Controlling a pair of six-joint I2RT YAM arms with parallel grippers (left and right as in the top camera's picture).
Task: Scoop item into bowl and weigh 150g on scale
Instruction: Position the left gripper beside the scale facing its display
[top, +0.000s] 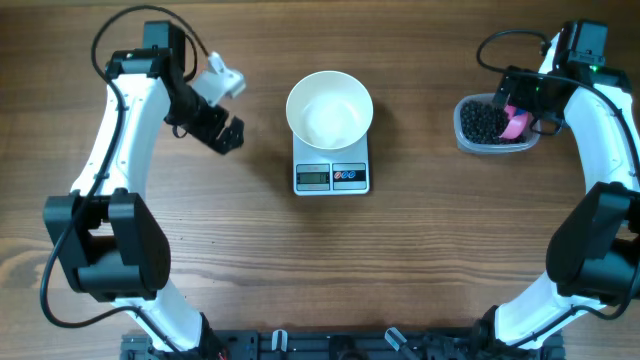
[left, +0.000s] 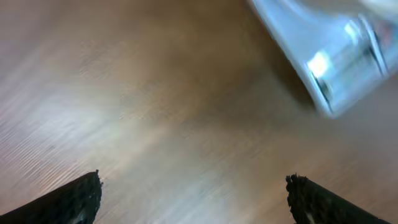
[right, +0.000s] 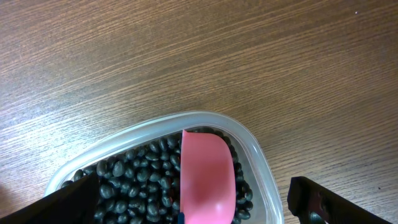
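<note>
While the right pincer (right: 199, 202) hovers over the clear tub (right: 264, 171) with its jaws wide apart and nothing between them, the job in hand looks like picking up the pink scoop (right: 207, 174) lying in the black beans (right: 134, 180). Over on the other side the left pincer (top: 222, 133) is spread open too, empty, above bare tabletop (top: 420, 260) left of the scale (top: 331, 176), out of the way. The white bowl (top: 329, 108) sits on the scale, empty as far as the overhead view tells, and the tub stands well apart to its right. To do this well, I'd say the right pincer should go for the scoop's handle, which the wrist view cuts off at its bottom edge, so line up from overhead first. Close squarely across the handle, not the rounded cup, or it may twist. Then dig shallow, lift level and carry small loads; the display is too small to read here, so creep up on the target rather than overshoot.
</note>
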